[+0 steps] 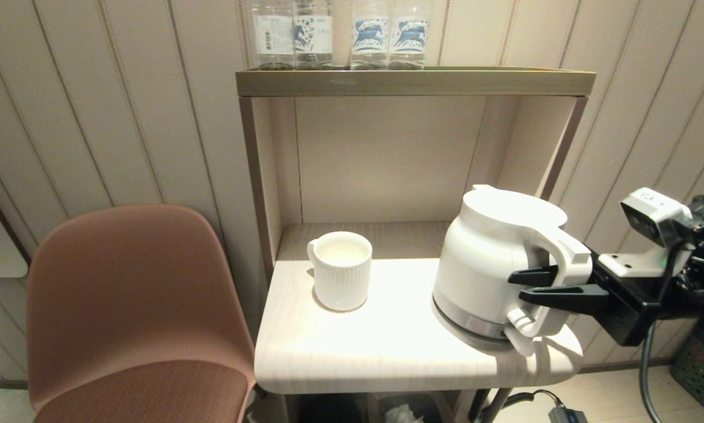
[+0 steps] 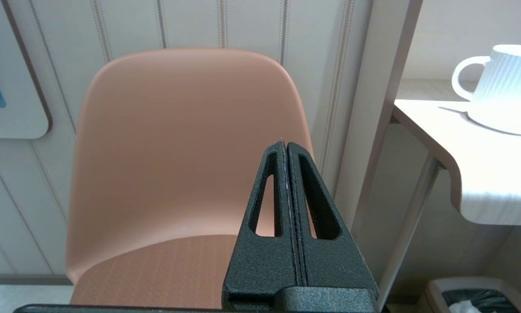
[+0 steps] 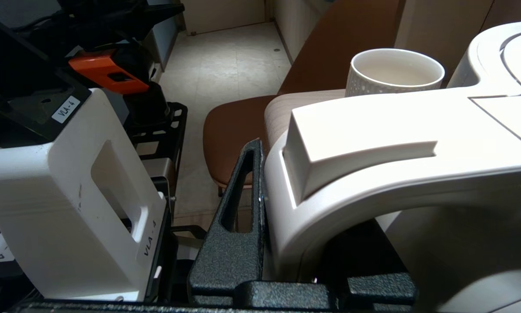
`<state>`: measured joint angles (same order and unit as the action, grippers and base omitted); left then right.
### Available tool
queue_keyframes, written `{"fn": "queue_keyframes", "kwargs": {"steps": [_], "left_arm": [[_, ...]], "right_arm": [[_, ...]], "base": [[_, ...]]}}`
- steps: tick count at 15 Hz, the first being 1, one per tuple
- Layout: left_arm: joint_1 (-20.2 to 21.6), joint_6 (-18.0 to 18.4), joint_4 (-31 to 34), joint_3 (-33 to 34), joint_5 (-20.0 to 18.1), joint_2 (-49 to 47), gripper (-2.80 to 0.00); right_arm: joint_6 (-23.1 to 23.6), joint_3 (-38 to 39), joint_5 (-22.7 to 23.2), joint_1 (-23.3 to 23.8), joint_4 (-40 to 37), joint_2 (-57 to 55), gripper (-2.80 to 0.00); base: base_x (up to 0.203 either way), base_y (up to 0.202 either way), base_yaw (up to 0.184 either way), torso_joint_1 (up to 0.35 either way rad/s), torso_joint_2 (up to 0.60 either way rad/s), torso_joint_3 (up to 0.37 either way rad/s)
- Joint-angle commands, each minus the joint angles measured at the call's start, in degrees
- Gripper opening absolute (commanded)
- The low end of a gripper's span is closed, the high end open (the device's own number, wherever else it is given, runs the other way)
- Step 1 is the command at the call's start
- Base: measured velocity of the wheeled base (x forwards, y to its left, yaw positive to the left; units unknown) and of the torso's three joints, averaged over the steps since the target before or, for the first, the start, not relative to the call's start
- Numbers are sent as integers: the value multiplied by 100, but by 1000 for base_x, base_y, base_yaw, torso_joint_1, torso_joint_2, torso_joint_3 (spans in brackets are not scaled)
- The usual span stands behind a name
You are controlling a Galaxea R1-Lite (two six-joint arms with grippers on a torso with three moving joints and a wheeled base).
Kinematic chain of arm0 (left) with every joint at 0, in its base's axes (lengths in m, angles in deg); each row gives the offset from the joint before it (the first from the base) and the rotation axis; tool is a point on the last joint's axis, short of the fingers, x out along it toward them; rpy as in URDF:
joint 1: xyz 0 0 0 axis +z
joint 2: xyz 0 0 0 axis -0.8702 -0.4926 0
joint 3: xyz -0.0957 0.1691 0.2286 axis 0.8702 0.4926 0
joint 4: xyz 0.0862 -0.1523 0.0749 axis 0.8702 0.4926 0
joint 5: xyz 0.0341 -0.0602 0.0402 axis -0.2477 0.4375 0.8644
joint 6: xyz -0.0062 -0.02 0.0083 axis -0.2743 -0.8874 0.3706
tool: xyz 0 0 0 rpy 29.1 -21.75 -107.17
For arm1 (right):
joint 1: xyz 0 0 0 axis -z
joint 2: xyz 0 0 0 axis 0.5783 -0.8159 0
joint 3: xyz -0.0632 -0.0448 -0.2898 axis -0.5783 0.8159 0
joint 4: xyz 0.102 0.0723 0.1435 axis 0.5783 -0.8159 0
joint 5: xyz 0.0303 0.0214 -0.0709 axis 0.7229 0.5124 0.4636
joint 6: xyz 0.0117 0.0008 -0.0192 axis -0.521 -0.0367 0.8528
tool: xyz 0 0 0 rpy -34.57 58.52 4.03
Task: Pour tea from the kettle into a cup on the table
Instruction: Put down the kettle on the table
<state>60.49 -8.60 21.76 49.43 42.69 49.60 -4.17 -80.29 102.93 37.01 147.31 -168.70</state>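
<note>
The white kettle (image 1: 492, 264) stands at the right end of the light wood table (image 1: 357, 346), its spout at the upper left. My right gripper (image 1: 517, 286) comes in from the right and is shut on the kettle's loop handle (image 3: 373, 143). One black finger (image 3: 243, 195) presses the handle's side and the other is partly hidden behind it. The ribbed white cup (image 1: 341, 270) stands upright on the table's left part, well apart from the kettle; it also shows as the cup (image 3: 395, 71) beyond the handle. My left gripper (image 2: 285, 145) is shut on nothing, low beside the chair.
A brown chair (image 1: 134, 305) stands close to the table's left edge. Several clear water bottles (image 1: 340, 32) line the top shelf (image 1: 416, 81) above the table. A bin (image 2: 477, 295) sits under the table, and a dark basket (image 1: 701, 364) is on the floor at the right.
</note>
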Motion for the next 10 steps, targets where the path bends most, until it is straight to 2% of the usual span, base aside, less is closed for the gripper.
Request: {"fn": "queue_keyframes", "kwargs": {"steps": [1, 10], "left_arm": [[0, -1, -8, 0, 1, 2, -280], [-7, 0, -8, 0, 6, 2, -280]], "right_arm": [[-10, 68, 276, 8, 13, -7, -280], [7, -237, 276, 61, 21, -668, -280]], "base": [[0, 0, 0, 0, 0, 0], [0, 0, 0, 0, 0, 0]]}}
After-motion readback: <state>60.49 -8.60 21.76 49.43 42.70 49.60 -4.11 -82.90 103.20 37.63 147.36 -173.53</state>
